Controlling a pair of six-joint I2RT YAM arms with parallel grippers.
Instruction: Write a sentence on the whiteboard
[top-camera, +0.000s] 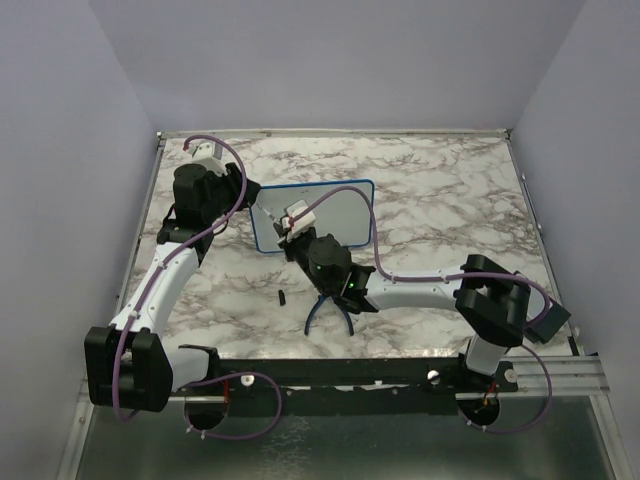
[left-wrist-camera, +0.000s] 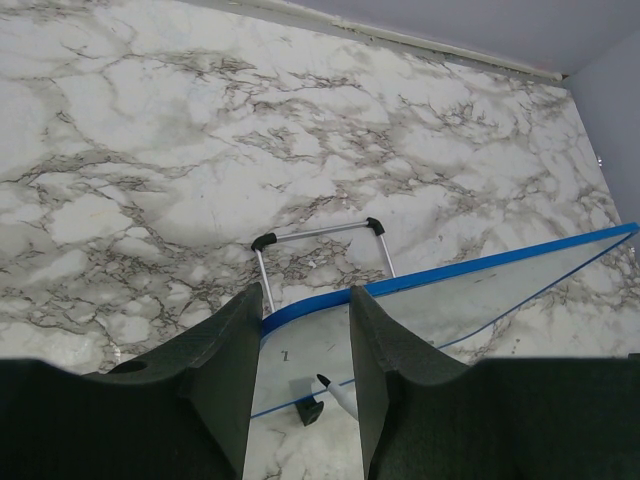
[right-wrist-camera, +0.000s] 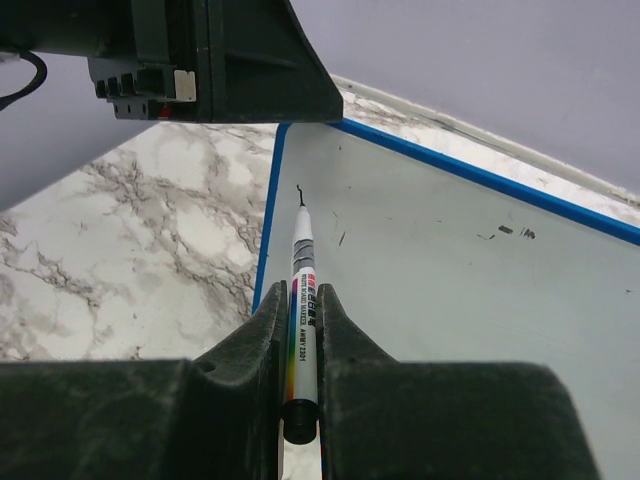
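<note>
I count one whiteboard (top-camera: 345, 213), one marker (right-wrist-camera: 303, 265), one pair of blue-handled pliers (top-camera: 325, 313), one small black piece (top-camera: 282, 297) that may be the marker's cap, and my two pincers.

The whiteboard stands tilted back on a wire stand (left-wrist-camera: 320, 230), a little left of centre on the marble table (top-camera: 450, 200).

My left pincer (left-wrist-camera: 307, 300) is partly open, its fingers straddling the blue frame at the board's left end and clamped on it.

My right pincer (right-wrist-camera: 303, 297) is closed tight on the marker's barrel. The marker points away from me, and its tip touches the white surface just beside the left edge of the frame. One short black stroke (right-wrist-camera: 300, 190) sits at the tip, and a few faint specks lie further right.

The pliers lie under my right wrist, handles splayed toward the near edge. The black piece lies just to their left, apart from them.
</note>
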